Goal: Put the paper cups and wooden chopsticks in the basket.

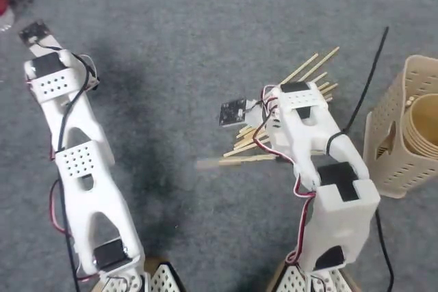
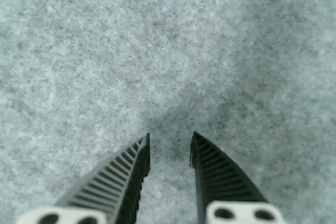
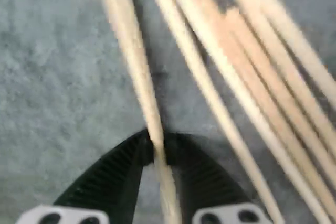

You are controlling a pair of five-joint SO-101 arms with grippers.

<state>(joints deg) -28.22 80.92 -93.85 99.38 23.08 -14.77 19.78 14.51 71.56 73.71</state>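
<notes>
A pile of wooden chopsticks [image 1: 248, 143] lies on the grey carpet at centre right, with more ends [image 1: 313, 65] sticking out beyond the right arm. My right gripper [image 3: 159, 148] is shut on one chopstick [image 3: 137, 61], which runs out between its black jaws; several other chopsticks [image 3: 247, 77] lie alongside it. A stack of paper cups [image 1: 426, 128] sits inside the beige slotted basket [image 1: 393, 152] at the right edge. Far off at the upper left, my left gripper [image 2: 169, 142] hangs open over bare carpet, holding nothing.
A black cable [image 1: 366, 80] runs across the carpet between the right arm and the basket. A red object [image 1: 3, 1] sits at the top left corner. Bare carpet lies between the two arms.
</notes>
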